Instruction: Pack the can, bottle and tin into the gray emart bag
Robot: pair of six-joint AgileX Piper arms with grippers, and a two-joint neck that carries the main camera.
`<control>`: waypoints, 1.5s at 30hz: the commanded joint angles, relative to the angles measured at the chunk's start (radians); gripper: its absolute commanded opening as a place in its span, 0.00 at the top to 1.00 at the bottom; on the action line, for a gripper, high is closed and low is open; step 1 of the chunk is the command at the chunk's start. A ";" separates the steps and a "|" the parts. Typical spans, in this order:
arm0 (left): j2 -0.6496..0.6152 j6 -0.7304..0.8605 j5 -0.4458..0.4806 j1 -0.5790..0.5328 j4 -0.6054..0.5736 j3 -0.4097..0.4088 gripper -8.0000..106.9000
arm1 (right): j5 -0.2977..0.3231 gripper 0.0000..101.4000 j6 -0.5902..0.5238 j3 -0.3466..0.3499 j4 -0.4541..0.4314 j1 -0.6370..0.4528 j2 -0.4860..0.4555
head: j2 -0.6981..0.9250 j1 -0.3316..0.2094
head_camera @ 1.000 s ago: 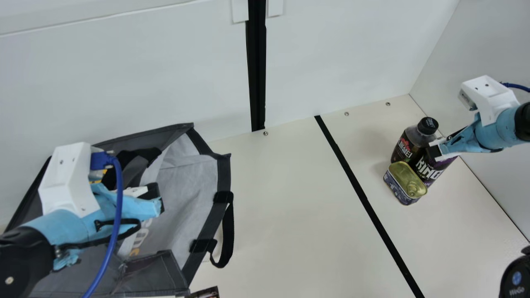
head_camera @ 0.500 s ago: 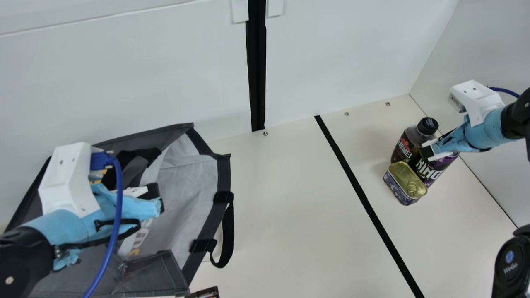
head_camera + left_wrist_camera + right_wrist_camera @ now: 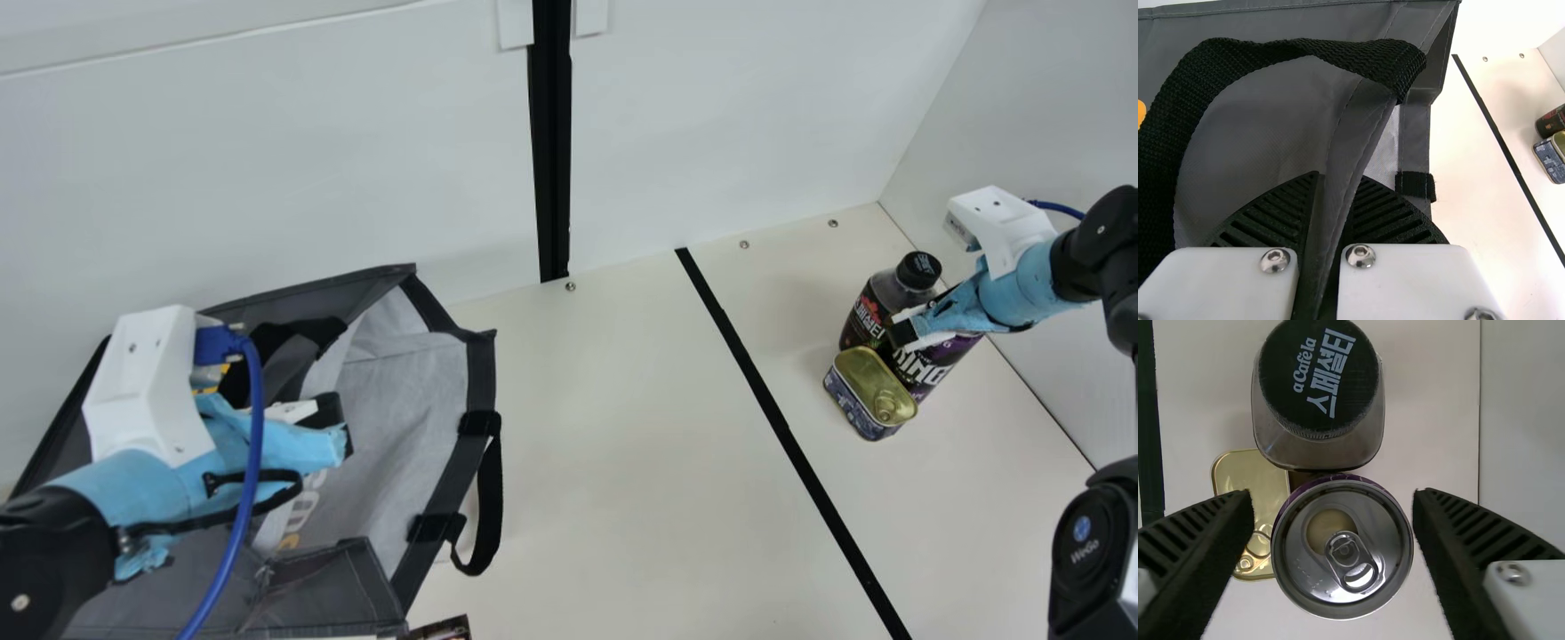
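Observation:
The gray bag (image 3: 400,400) lies open at the left of the main view. My left gripper (image 3: 342,431) is over it, and in the left wrist view that gripper (image 3: 1331,220) is shut on the bag's gray edge (image 3: 1361,133). My right gripper (image 3: 907,329) is at the can (image 3: 929,364); in the right wrist view the open right gripper (image 3: 1335,520) has its fingers on either side of the can's top (image 3: 1341,550). The upright bottle (image 3: 1318,387) stands right beside the can, and the tin (image 3: 1255,493) is low against both.
A black stripe (image 3: 773,418) runs along the table between bag and items. A white side wall (image 3: 1049,373) rises behind the can. The bag's black strap (image 3: 489,507) hangs over its right side, and a small dark printed item (image 3: 440,629) shows at the front edge.
My right gripper has moved left and slightly down in the main view, over the can. The left arm, bag, bottle, can and tin have stayed in place.

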 commanded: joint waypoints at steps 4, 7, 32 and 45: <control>0.000 0.000 0.000 0.000 0.000 0.000 0.84 | 0.001 0.70 0.007 0.002 -0.009 -0.001 0.005 | -0.001 -0.023; 0.000 0.000 0.000 0.000 0.000 0.000 0.84 | 0.001 0.89 0.008 0.001 -0.009 -0.002 0.005 | -0.001 -0.023; 0.000 0.000 0.000 0.000 0.000 0.000 0.84 | 0.016 1.00 -0.025 -0.017 0.010 -0.001 -0.097 | -0.001 -0.023; 0.000 0.000 0.000 0.000 0.000 0.000 0.84 | 0.032 1.00 0.021 0.061 -0.029 0.068 -0.216 | -0.001 -0.023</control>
